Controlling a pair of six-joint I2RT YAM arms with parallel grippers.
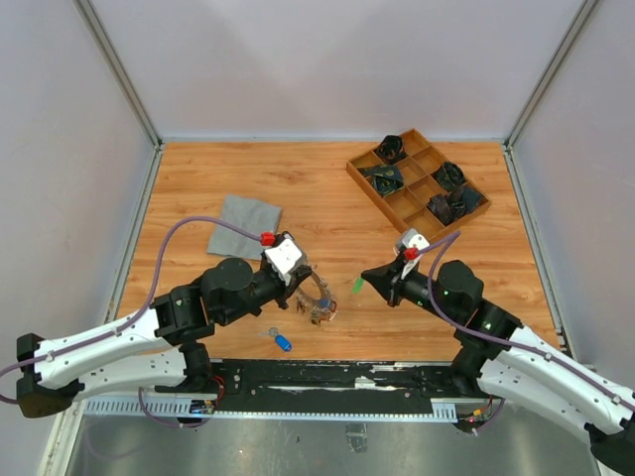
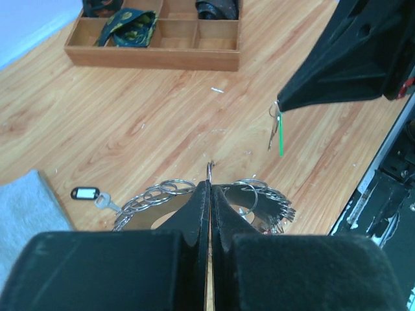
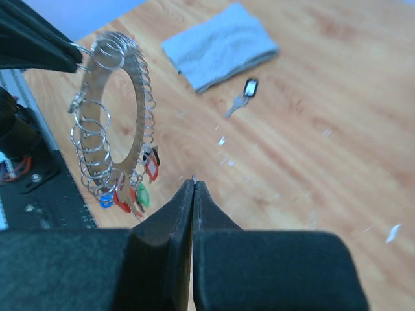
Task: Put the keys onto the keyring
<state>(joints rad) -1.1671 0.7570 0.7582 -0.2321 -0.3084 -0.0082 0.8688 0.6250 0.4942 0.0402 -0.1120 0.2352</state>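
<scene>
My left gripper (image 1: 301, 288) is shut on the wire of the keyring (image 1: 319, 305) and holds it above the table. In the left wrist view the keyring (image 2: 259, 194) fans out to both sides of the shut left gripper (image 2: 209, 184), crowded with silver loops. My right gripper (image 1: 365, 278) is shut on a key with a green tag (image 1: 355, 286), just right of the ring. That green-tagged key (image 2: 280, 139) hangs from the right gripper's tip (image 2: 280, 103). In the right wrist view the ring (image 3: 138, 116) hangs upright with red, green and blue tags, ahead-left of the shut right gripper (image 3: 194, 184).
A key with a blue tag (image 1: 281, 340) lies near the front edge. A key with a black tag (image 2: 87, 193) lies beside the grey cloth (image 1: 244, 224). A wooden compartment tray (image 1: 372, 195) with dark items stands at the back right.
</scene>
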